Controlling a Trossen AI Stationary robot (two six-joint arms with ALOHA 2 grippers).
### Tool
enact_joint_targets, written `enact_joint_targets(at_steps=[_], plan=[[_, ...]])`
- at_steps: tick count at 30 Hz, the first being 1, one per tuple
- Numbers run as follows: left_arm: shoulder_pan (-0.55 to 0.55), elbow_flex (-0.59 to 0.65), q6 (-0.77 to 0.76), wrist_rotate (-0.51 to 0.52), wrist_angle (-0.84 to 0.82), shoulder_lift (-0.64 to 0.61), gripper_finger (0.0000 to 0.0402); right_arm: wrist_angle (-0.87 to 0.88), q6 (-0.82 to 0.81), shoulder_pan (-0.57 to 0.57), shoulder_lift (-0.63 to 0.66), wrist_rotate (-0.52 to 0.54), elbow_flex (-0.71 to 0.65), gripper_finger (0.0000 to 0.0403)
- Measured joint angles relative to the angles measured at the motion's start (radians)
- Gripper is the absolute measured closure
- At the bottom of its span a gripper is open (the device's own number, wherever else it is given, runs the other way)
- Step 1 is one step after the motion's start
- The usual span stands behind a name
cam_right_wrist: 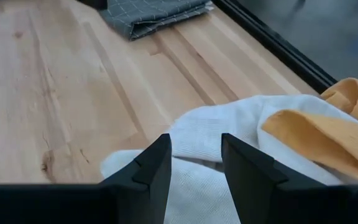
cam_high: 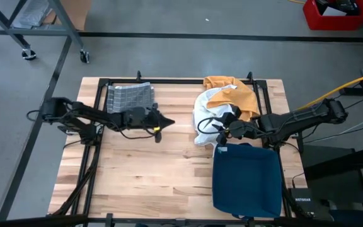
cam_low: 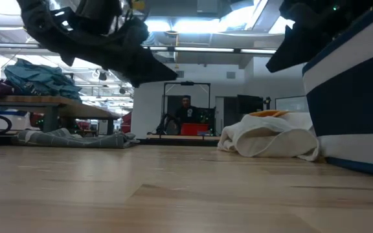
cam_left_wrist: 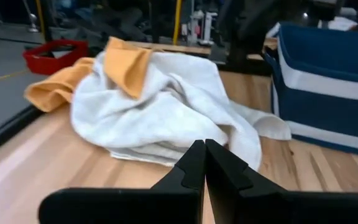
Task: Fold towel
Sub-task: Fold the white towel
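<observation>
A crumpled white towel (cam_high: 205,104) lies on the table's far right part, with an orange towel (cam_high: 232,91) bunched on and behind it. In the right wrist view the white towel (cam_right_wrist: 229,124) fills the space beyond my fingers, the orange one (cam_right_wrist: 328,134) lying on top. My right gripper (cam_high: 217,127) hovers over the white towel's near edge, open, with nothing between its fingers (cam_right_wrist: 196,149). My left gripper (cam_high: 169,122) is shut above mid-table, pointing toward the white towel (cam_left_wrist: 166,106) and clear of it. A folded grey checked towel (cam_high: 130,96) lies flat at the far left.
A dark blue fabric bin (cam_high: 247,180) with a white band stands at the near right, close beside my right arm. A black frame (cam_high: 169,81) runs along the table's far edge and sides. Bare wood (cam_high: 156,176) spreads across the near middle and left.
</observation>
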State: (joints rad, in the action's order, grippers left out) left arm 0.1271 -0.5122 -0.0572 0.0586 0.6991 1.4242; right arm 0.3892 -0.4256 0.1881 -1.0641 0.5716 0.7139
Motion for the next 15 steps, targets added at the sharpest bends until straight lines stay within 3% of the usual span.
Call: enact_joint_targets(at_steps=[5,15], plan=[[-0.018,-0.079,-0.01,0.001,0.0,0.078,0.0398,0.001,0.003,0.001,0.0,-0.073,0.0,0.026],[-0.019,-0.159,0.074,0.004,-0.01,0.157,0.039,0.001,0.003,0.001,0.0,-0.33,0.0,0.026]])
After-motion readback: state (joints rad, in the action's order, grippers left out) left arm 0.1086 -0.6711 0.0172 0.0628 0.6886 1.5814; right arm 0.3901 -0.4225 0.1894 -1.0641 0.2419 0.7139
